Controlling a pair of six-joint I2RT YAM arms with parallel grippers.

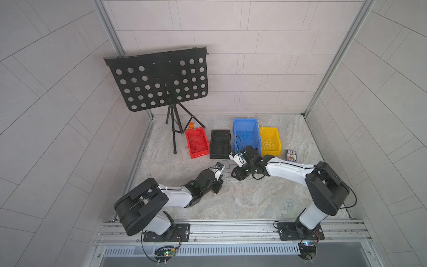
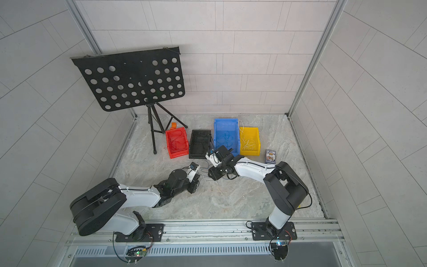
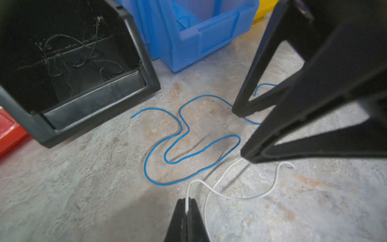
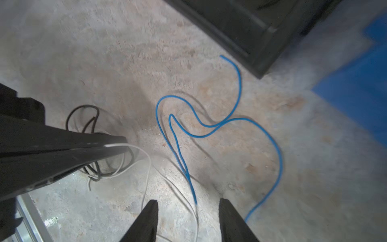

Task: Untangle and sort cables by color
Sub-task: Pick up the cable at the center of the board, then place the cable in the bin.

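Jaws of the left gripper [image 3: 186,202] are seen clamped on a thin white wire [image 3: 187,194] low over the mottled grey tabletop [image 3: 83,188]. Just beyond, the right gripper [image 4: 188,204] is held parted, gripping nothing, above one end of a looping thin blue wire [image 4: 240,88]. Farther back, a red plastic bin [image 1: 199,155], black plastic bin [image 1: 219,156], blue plastic bin [image 1: 245,120] and yellow plastic bin [image 1: 271,151] are lined up, wires inside.

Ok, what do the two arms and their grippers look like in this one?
The left arm and right arm match: white shells, bulky black joint housings, black cables looping off them. The left gripper and right gripper have black, tapering wedge fingers.
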